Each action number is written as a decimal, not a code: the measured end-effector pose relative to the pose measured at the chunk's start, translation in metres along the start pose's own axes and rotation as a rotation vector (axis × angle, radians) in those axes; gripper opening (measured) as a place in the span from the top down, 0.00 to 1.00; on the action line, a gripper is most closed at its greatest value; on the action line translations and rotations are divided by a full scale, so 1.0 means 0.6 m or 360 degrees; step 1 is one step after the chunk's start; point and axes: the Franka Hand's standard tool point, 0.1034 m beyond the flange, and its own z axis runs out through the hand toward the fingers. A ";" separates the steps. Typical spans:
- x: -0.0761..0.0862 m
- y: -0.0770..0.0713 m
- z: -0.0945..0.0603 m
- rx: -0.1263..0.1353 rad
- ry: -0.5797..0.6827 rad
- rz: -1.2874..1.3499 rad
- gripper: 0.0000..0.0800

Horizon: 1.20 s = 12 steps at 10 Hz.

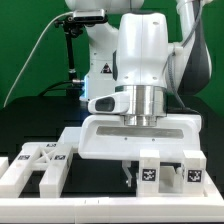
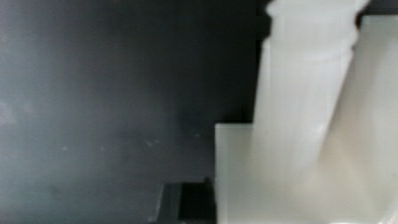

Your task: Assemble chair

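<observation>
The white chair parts lie near the front of the black table. A group of tagged white pieces (image 1: 40, 162) sits at the exterior view's left. Two tagged white blocks (image 1: 150, 173) (image 1: 192, 172) stand just under my hand. My gripper (image 1: 138, 176) hangs low over them, with one pale grey finger (image 1: 128, 174) showing beside the nearer block. In the wrist view a dark finger (image 2: 189, 202) rests against the edge of a white chair part (image 2: 267, 170), with a tall white post (image 2: 302, 90) beyond it. The other finger is hidden, so the grip cannot be read.
A thin white border frame (image 1: 110, 212) runs along the table's front. The robot's base and dark cables (image 1: 70, 60) stand behind, before a green backdrop. Bare black table (image 2: 89, 100) lies beside the white part.
</observation>
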 end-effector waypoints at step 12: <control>-0.065 0.099 -0.158 0.0191 -0.1233 -0.0045 0.95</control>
